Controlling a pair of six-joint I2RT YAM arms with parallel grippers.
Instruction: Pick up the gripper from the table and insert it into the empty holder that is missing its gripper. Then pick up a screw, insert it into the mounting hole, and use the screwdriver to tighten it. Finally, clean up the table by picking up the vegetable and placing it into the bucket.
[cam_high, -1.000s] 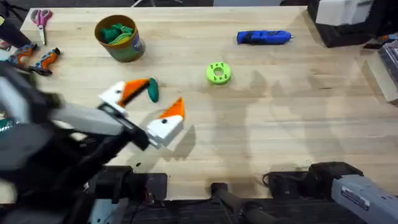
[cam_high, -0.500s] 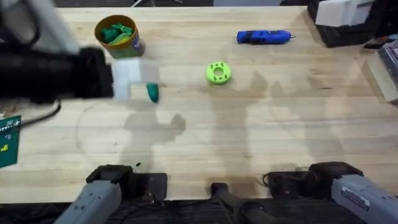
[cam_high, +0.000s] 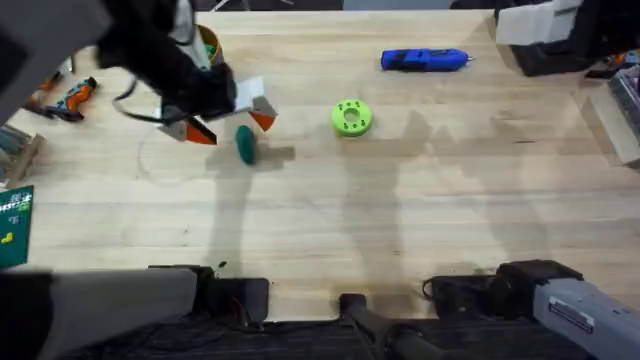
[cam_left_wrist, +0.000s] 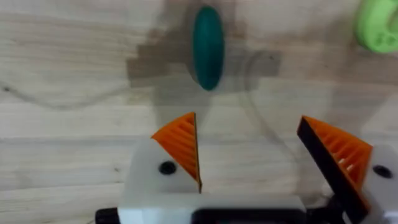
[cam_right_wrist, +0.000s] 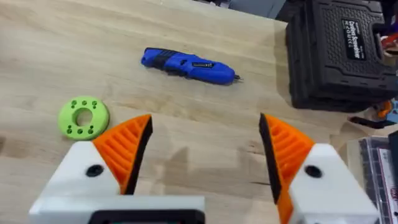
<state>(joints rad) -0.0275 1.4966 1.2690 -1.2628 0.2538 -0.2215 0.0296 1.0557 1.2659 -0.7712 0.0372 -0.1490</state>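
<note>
The dark green vegetable (cam_high: 245, 145) lies flat on the wooden table; in the left wrist view the vegetable (cam_left_wrist: 207, 46) sits just beyond my fingers. My left gripper (cam_high: 230, 127) (cam_left_wrist: 258, 155) hovers open close above it, nothing between its orange pads. The bucket (cam_high: 208, 42) stands behind the left arm, mostly covered by it. The blue screwdriver (cam_high: 424, 60) (cam_right_wrist: 186, 63) lies at the far right-centre. My right gripper (cam_right_wrist: 205, 149) is open and empty, well short of the screwdriver. The loose gripper, the holder and the screw are out of view.
A lime-green disc with holes (cam_high: 350, 117) (cam_right_wrist: 84, 116) (cam_left_wrist: 377, 22) lies right of the vegetable. Orange-handled pliers (cam_high: 70, 97) rest at the far left. A black case (cam_right_wrist: 342, 50) stands at the back right. The right arm (cam_high: 570, 300) rests at the near right edge.
The left arm swung from the near left up to the far left; its gripper now hangs beside the vegetable near the bucket. The vegetable, disc and screwdriver stayed put.
</note>
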